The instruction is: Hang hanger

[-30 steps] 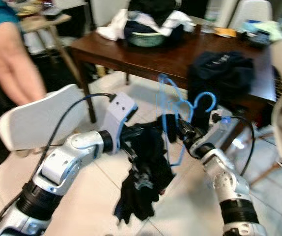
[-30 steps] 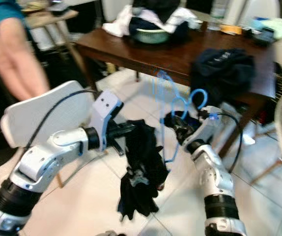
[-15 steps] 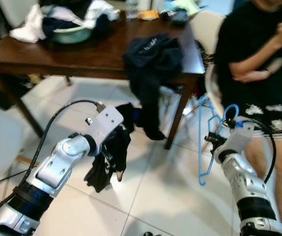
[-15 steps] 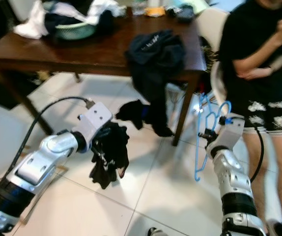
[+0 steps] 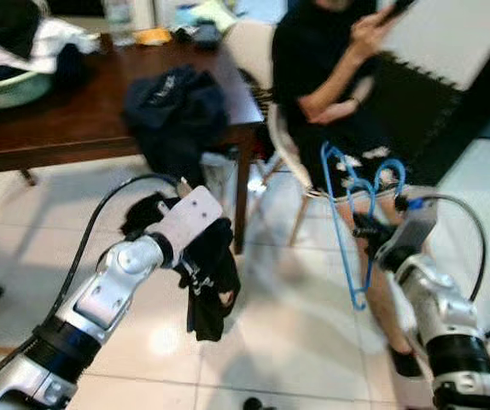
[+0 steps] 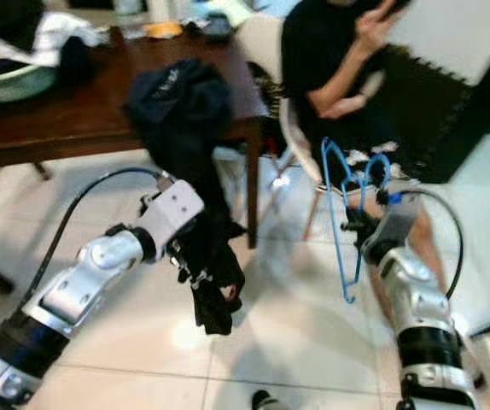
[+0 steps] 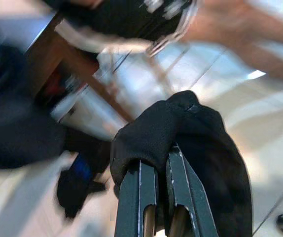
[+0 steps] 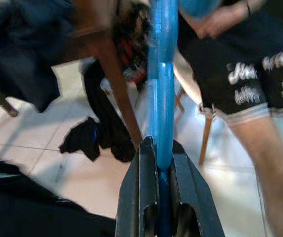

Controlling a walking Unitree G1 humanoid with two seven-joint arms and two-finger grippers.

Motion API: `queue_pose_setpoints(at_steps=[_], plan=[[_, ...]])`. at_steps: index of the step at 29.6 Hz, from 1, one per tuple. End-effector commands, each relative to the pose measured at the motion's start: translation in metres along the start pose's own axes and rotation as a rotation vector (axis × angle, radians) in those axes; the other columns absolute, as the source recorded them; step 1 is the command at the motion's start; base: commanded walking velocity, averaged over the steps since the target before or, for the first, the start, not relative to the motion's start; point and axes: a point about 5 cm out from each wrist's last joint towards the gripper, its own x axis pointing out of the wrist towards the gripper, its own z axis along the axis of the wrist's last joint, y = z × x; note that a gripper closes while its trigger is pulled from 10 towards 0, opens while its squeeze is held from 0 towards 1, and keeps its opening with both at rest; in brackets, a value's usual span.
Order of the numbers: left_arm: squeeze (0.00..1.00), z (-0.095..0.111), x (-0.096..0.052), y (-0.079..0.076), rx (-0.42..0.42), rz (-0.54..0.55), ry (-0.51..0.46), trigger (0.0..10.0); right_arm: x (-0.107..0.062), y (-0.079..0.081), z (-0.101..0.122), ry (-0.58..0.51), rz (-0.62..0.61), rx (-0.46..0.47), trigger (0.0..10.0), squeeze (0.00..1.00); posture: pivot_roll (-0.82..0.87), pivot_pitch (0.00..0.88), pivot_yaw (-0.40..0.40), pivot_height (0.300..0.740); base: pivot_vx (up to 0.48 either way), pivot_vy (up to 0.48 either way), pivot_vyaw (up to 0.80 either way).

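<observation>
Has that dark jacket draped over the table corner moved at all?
No. The dark jacket hangs over the same corner of the wooden table; the whole picture shifted because the camera turned.

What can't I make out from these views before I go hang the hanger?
- Rail or hook to hang on: none visible in the eye views.
- Hanger: its hook is cut off by the top edge in the right wrist view.
- Black garment: type unclear; bunched in the left gripper, motion-blurred.
- Person: head cut off by the top edge.
- Table items: blurred.
</observation>
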Motion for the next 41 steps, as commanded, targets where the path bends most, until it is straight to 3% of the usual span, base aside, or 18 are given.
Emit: queue_pose_setpoints(at_steps=[1, 3, 7, 9, 11, 13, 15, 18, 20, 25, 30, 41], plan=[[0.00, 0.003, -0.001, -0.005, -0.014, -0.037, -0.047, 10.0, -0.002, 0.009, -0.006, 0.025, 0.083, -0.004, 10.0, 0.00, 0.15, 0.124, -0.024, 0.740, 0.000, 0.000, -0.79], [0.00, -0.002, -0.002, -0.014, -0.074, -0.043, -0.053, 10.0, -0.003, 0.017, -0.011, 0.044, 0.099, -0.018, 10.0, 0.00, 0.14, 0.114, -0.020, 0.740, 0.000, 0.000, -0.79], [0.00, -0.005, -0.002, -0.018, -0.109, -0.037, -0.050, 10.0, -0.003, 0.020, -0.014, 0.051, 0.095, -0.016, 10.0, 0.00, 0.14, 0.114, -0.020, 0.740, 0.000, 0.000, -0.79], [0.00, -0.016, -0.011, -0.037, -0.262, 0.015, -0.033, 10.0, -0.012, 0.043, -0.035, 0.074, 0.079, 0.000, 10.0, 0.00, 0.12, 0.123, -0.024, 0.740, 0.000, 0.000, -0.79], [0.00, -0.019, -0.014, -0.043, -0.301, 0.038, -0.025, 10.0, -0.017, 0.050, -0.041, 0.077, 0.071, 0.015, 10.0, 0.00, 0.12, 0.123, -0.024, 0.740, 0.000, 0.000, -0.79], [0.00, -0.026, -0.033, -0.050, -0.415, 0.146, -0.004, 10.0, -0.038, 0.070, -0.054, 0.087, 0.046, 0.027, 10.0, 0.00, 0.11, 0.128, -0.022, 0.740, 0.000, 0.000, -0.79], [0.00, -0.027, -0.039, -0.051, -0.433, 0.177, 0.002, 10.0, -0.045, 0.076, -0.056, 0.091, 0.048, 0.024, 10.0, 0.00, 0.11, 0.128, -0.023, 0.740, 0.000, 0.000, -0.79], [0.00, -0.032, -0.051, -0.054, -0.396, 0.224, 0.016, 10.0, -0.060, 0.082, -0.054, 0.092, 0.021, -0.013, 10.0, 0.00, 0.10, 0.129, -0.030, 0.740, 0.000, 0.000, -0.79], [0.00, -0.032, -0.051, -0.054, -0.396, 0.224, 0.016, 10.0, -0.060, 0.082, -0.054, 0.092, 0.021, -0.013, 10.0, 0.00, 0.10, 0.129, -0.030, 0.740, 0.000, 0.000, -0.78], [0.00, -0.037, -0.062, -0.060, -0.378, 0.284, 0.024, 10.0, -0.081, 0.085, -0.053, 0.097, -0.021, -0.102, 10.0, 0.00, 0.09, 0.130, -0.039, 0.740, 0.000, 0.000, -0.79], [0.00, -0.034, -0.057, -0.059, -0.367, 0.303, 0.004, 10.0, -0.086, 0.081, -0.054, 0.089, -0.104, -0.078, 10.0, 0.00, 0.07, 0.124, -0.028, 0.740, 0.000, 0.000, -0.79], [0.00, -0.027, -0.038, -0.049, -0.343, 0.279, -0.035, 10.0, -0.088, 0.074, -0.046, 0.075, -0.145, -0.090, 10.0, 0.00, 0.03, 0.106, 0.012, 0.740, 0.000, 0.000, -0.79]])
